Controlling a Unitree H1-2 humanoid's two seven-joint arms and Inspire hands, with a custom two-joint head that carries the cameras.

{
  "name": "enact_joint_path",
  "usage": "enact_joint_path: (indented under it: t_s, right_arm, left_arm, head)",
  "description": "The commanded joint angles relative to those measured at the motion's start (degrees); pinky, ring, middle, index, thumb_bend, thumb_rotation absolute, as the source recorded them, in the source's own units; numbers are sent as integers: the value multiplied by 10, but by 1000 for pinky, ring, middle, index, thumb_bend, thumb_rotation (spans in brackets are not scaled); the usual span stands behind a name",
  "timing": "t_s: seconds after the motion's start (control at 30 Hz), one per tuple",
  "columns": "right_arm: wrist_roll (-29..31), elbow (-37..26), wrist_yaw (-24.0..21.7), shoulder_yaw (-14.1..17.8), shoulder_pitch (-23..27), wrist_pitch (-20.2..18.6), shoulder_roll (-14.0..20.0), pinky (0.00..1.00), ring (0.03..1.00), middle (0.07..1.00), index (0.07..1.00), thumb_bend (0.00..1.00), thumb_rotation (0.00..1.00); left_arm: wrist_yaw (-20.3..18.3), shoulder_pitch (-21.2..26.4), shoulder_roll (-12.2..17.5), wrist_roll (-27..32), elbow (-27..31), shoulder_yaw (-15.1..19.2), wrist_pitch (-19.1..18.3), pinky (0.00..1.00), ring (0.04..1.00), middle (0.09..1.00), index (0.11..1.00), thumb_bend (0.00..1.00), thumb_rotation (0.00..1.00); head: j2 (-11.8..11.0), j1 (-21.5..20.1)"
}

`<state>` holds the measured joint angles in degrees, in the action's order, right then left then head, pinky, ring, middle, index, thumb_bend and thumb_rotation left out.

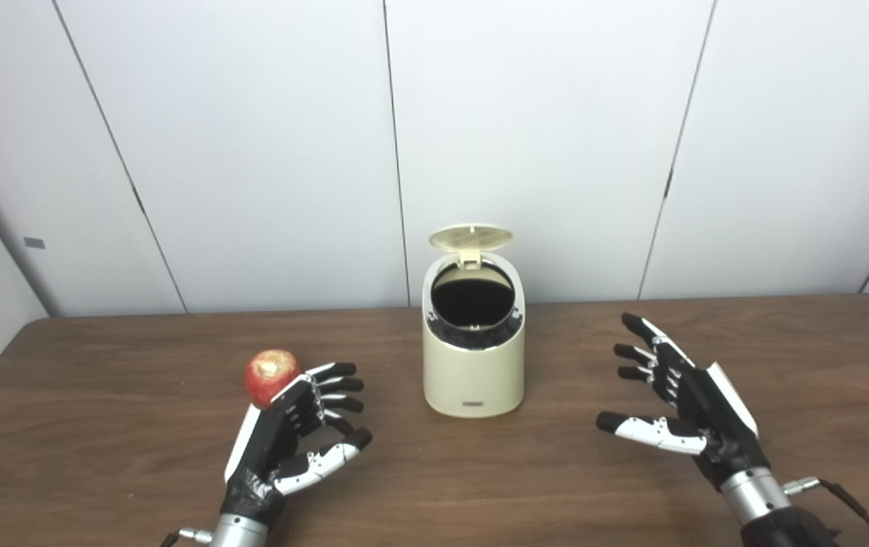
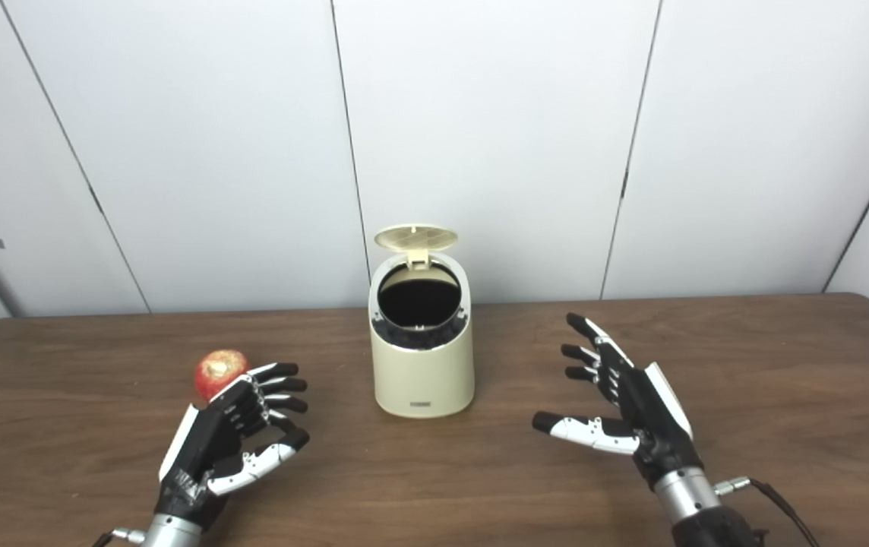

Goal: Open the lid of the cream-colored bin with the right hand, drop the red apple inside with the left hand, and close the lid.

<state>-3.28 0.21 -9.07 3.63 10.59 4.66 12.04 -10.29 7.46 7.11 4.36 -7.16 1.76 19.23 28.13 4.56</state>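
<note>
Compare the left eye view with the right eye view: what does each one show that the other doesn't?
The left eye view shows a wider strip of side wall past the table's left end. The right eye view shows more of the table's rounded far right corner. Both show the cream bin with its lid up, the red apple behind the open left hand, and the open right hand holding nothing, right of the bin.

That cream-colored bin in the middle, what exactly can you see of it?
The cream-colored bin is a small rounded container, seemingly plastic, standing upright on the wooden table. Its round lid is flipped up on a rear hinge, exposing a dark opening with a dark inner rim. A small label sits low on its front. No robot hand touches it.
</note>
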Motion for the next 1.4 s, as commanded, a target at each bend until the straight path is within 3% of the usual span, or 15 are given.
enact_joint_path:
  t_s: [0.0,0.13,0.27,0.53,0.7,0.83,1.03,1.37]
  right_arm:
    - [14,-12,9,5,8,36,3,784,873,960,921,841,265]
    - [25,6,3,11,5,54,14,816,883,968,930,809,230]
    - [35,27,-1,14,5,69,26,839,894,984,948,766,172]
    - [49,28,-3,13,10,61,32,836,893,978,944,738,118]
    - [48,13,-12,3,12,59,38,807,886,986,949,729,127]
    - [46,-9,-10,2,10,38,37,826,893,991,953,724,89]
    - [34,-37,-3,3,8,5,37,810,887,996,949,738,80]
    - [19,-75,3,2,0,-34,35,775,875,998,956,731,30]
  left_arm:
    - [23,-9,-3,-29,28,4,27,501,618,694,738,636,5]
    - [89,-10,4,-151,107,31,16,527,644,710,727,678,4]
    - [114,-5,35,-232,152,60,-14,570,727,769,764,732,74]
    - [153,23,59,-237,144,94,-56,804,885,899,903,774,165]
    - [176,39,61,-228,116,106,-60,718,882,923,928,789,166]
    - [181,54,70,-240,85,103,-81,782,925,951,950,834,174]
    - [154,78,85,-237,40,76,-126,884,987,999,999,892,228]
    - [173,118,109,-286,-59,26,-147,810,920,967,1000,941,282]
  head:
    - [0,11]
    - [-5,58]
    - [-12,87]
    - [-17,105]
    - [-17,107]
    - [-15,104]
    - [-13,104]
    - [-11,96]
